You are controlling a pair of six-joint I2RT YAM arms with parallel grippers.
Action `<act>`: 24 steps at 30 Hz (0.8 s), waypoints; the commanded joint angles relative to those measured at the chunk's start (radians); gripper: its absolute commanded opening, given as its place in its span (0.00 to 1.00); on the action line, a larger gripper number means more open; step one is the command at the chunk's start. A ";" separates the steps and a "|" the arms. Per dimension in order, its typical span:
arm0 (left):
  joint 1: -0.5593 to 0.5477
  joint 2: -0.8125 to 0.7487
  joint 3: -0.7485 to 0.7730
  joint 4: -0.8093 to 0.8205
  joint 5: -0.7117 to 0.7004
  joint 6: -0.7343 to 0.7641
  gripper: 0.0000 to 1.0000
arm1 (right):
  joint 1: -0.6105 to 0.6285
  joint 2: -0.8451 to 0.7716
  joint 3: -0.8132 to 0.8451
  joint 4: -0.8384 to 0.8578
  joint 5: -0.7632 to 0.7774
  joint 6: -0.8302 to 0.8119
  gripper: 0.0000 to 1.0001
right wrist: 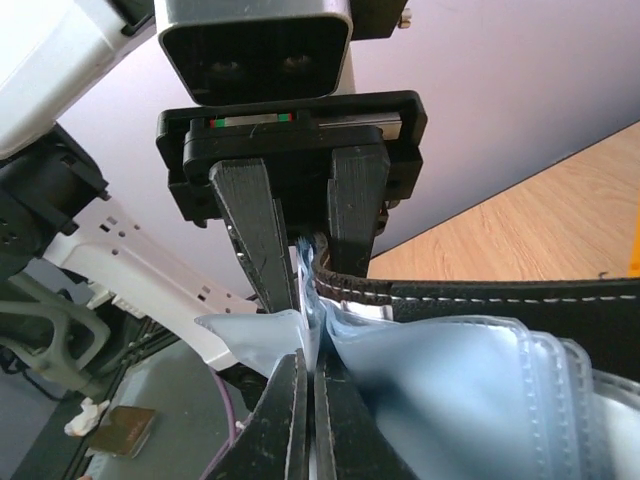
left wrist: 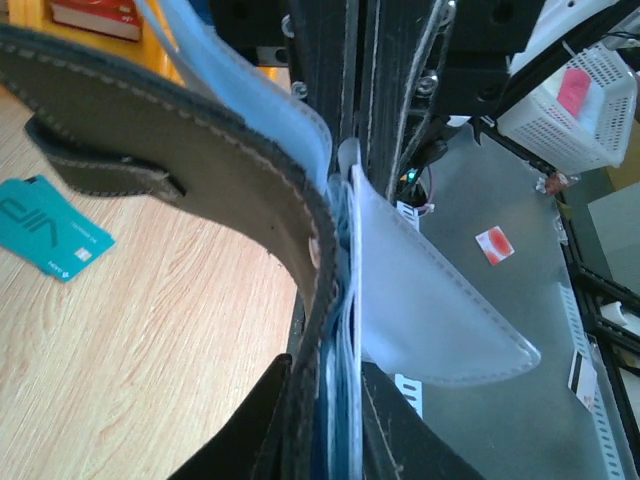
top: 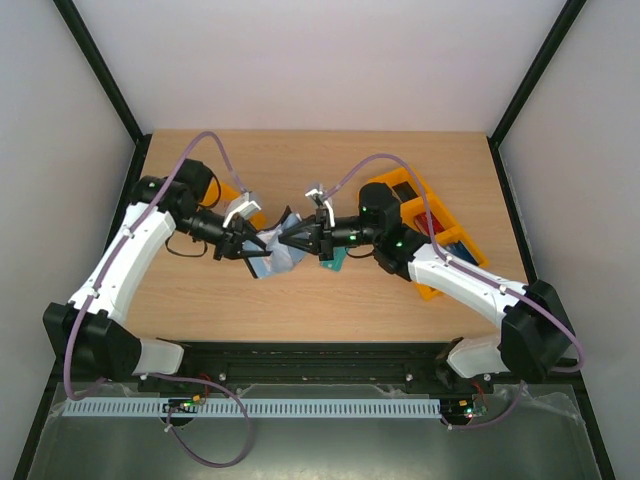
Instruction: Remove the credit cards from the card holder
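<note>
The card holder (top: 272, 250) hung open above the middle of the counter (top: 330, 310). The left jaws clamped its black cover edge. The right jaws were pinched fully together on its blue-grey inner sleeve. One teal credit card (left wrist: 50, 240) lay out on the counter. Whether cards remained inside couldn't be told, so the task was likely unfinished.

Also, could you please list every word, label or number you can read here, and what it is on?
"VIP": on the teal credit card lying on the table.
Small print on that card: too small to read.
Pale lettering on the red block: blurred.
The pink sticker and the red-and-white sticker: unreadable.
The card holder: no text visible.
</note>
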 commanded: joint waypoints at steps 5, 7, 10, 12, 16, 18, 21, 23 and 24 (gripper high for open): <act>0.006 -0.020 0.040 -0.006 0.083 0.080 0.02 | -0.039 -0.027 -0.042 0.117 -0.058 0.044 0.02; 0.008 -0.021 0.040 -0.006 0.076 0.077 0.02 | -0.041 -0.022 -0.014 0.023 0.009 -0.014 0.11; 0.019 -0.030 0.017 0.188 -0.012 -0.155 0.02 | -0.061 -0.050 0.058 -0.247 0.280 -0.153 0.30; 0.021 -0.034 -0.018 0.362 -0.255 -0.427 0.02 | -0.087 -0.095 0.049 -0.307 0.489 -0.162 0.43; 0.021 -0.019 -0.062 0.474 -0.438 -0.539 0.02 | -0.073 -0.119 0.041 -0.343 0.621 -0.186 0.47; 0.014 -0.011 -0.054 0.452 -0.348 -0.511 0.02 | -0.015 -0.117 0.022 -0.292 0.619 -0.199 0.49; 0.007 -0.003 -0.039 0.431 -0.317 -0.492 0.02 | 0.049 -0.090 -0.001 -0.209 0.639 -0.192 0.55; 0.007 -0.002 -0.042 0.428 -0.317 -0.486 0.02 | 0.060 -0.053 0.005 -0.175 0.668 -0.154 0.56; 0.007 -0.003 -0.046 0.428 -0.313 -0.484 0.02 | 0.063 -0.031 0.012 -0.164 0.675 -0.134 0.57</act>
